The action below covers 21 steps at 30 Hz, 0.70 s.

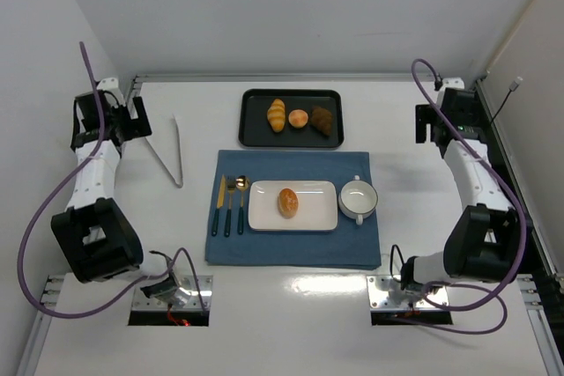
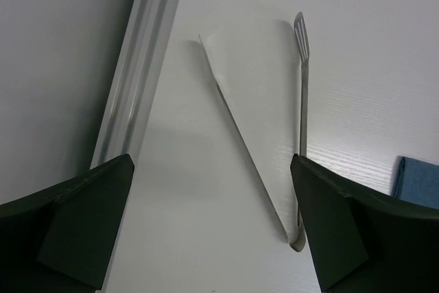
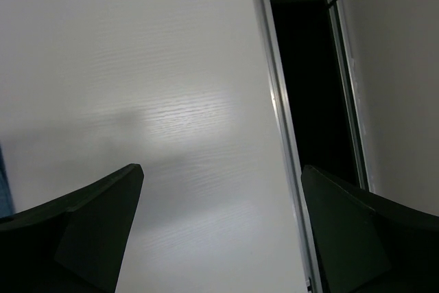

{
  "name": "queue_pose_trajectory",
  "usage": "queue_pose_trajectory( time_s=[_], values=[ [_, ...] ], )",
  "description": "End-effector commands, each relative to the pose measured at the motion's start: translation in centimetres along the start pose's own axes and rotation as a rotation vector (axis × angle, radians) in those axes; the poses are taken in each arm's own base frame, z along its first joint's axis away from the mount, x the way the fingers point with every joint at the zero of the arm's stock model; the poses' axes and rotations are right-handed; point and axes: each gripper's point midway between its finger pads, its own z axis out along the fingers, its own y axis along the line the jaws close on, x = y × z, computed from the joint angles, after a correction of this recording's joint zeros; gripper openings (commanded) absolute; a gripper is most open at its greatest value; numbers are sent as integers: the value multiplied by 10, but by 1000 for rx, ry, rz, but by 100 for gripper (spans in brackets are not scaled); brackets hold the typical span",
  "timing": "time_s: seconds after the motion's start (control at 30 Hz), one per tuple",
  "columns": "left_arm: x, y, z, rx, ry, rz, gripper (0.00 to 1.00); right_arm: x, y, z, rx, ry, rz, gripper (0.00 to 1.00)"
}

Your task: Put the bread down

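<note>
The bread (image 1: 288, 202), a small oval golden-brown bun, lies in the middle of the white rectangular plate (image 1: 317, 216) on the blue cloth (image 1: 291, 248). My left gripper (image 1: 137, 121) is open and empty at the far left of the table, next to the metal tongs (image 1: 167, 154). In the left wrist view the left gripper (image 2: 211, 169) hangs over bare table with the tongs (image 2: 301, 101) lying ahead. My right gripper (image 1: 426, 126) is open and empty at the far right, over bare table by the table's rail in the right wrist view (image 3: 221, 173).
A black tray (image 1: 256, 134) at the back holds a yellow ridged roll (image 1: 277, 114), a round orange-pink bun (image 1: 299, 119) and a dark brown bun (image 1: 322, 120). A white cup (image 1: 358, 199) stands right of the plate. Cutlery (image 1: 229, 204) lies left of it.
</note>
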Motion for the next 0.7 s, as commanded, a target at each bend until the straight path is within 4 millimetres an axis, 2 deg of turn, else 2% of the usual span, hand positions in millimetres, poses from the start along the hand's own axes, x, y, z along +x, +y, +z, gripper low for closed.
queue_pose_trajectory(
  time_s=[0.0,0.07,0.13,0.2,0.43,0.57,0.67],
  values=[
    [-17,-4,-20,56,-72,-27,100,-16,-31,-8,99,-68,57,100],
    [-20,-2,-24,59,-85,-30,100,-17,-41,-8,104,-52,82,100],
    [-16,-3,-27,74,-79,-36,100,-25,-40,-8,59,-59,120,100],
    [-14,-5,-29,88,-79,-36,100,-20,-30,-3,-16,-29,131,100],
    [-13,-13,-31,127,-81,-46,100,-17,-48,-2,22,-29,172,100],
    [-14,-13,-33,127,-81,-46,100,-23,-49,-7,7,-60,181,100],
    [-14,-13,-33,127,-81,-46,100,-21,-44,-6,-18,-58,179,100]
  ],
)
